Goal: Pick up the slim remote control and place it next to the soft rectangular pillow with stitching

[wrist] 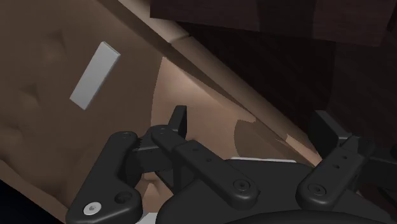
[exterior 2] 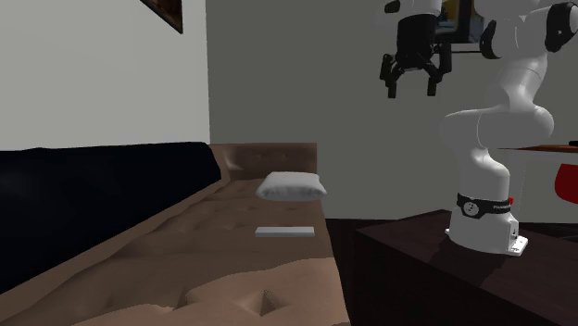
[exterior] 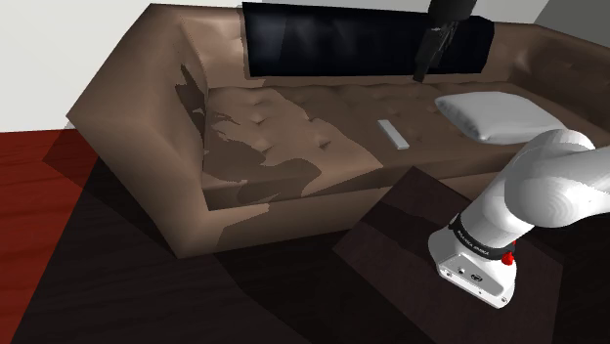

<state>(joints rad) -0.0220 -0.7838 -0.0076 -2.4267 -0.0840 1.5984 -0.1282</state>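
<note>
Along the shoulder view's left spreads the brown sofa (exterior: pixel 127 127), with a dark back cushion (exterior: pixel 323 39) across its rear. Mid-seat lies the remote (exterior: pixel 393 134), a slim grey bar lying flat. Its long axis runs from the seat's back toward its front edge, a little slanted. To its right, near but not touching, sits the white pillow (exterior: pixel 494 115).

Above the cushion hangs the gripper (exterior: pixel 422 68), high over the seat and well apart from the remote. Its fingers (wrist: pixel 178 121) are spread, with nothing between them. The remote lies below the hand and off to one side of both fingers.

The hand probably has to drop, shift over the bar, and turn to close across its narrow width. No container figures. The seat bears the remote and the pillow. Rightmost, the arm (exterior: pixel 533 191) rises from its stand (exterior: pixel 411 235).
</note>
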